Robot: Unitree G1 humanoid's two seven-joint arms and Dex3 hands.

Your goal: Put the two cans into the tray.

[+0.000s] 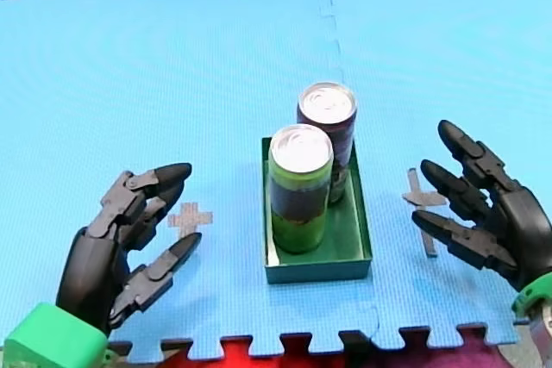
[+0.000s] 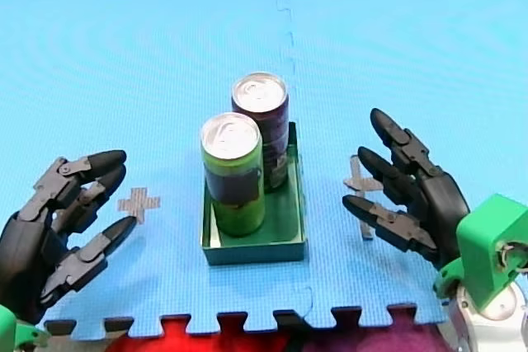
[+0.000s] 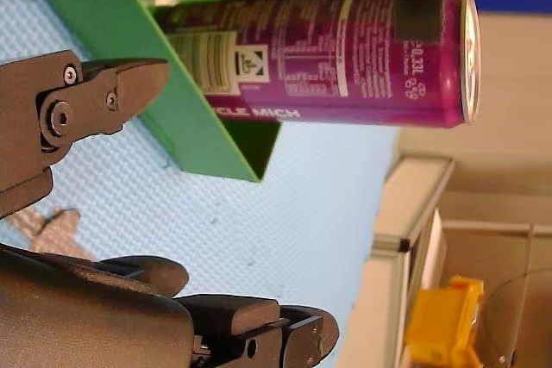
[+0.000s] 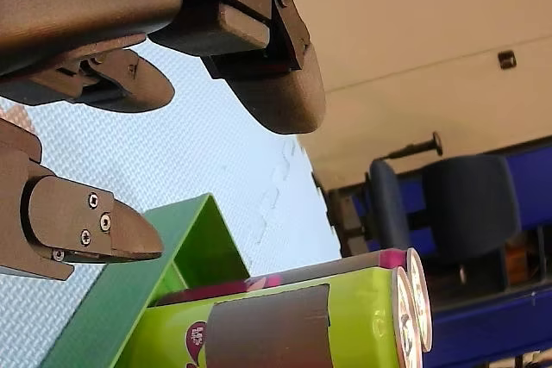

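Job looks done: green can (image 1: 300, 204) and purple can (image 1: 332, 131) stand in the tray (image 1: 317, 271); my left hand (image 1: 129, 239) lower left, right hand (image 1: 483, 217) lower right, uncurled, empty.

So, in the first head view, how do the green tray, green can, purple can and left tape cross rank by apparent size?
1. Green tray
2. Green can
3. Purple can, farther back and partly hidden, so the cans may really match
4. Tape cross

I have my left hand (image 1: 129, 230) at 8 o'clock, holding nothing, and my right hand (image 1: 483, 208) at 4 o'clock, likewise holding nothing.
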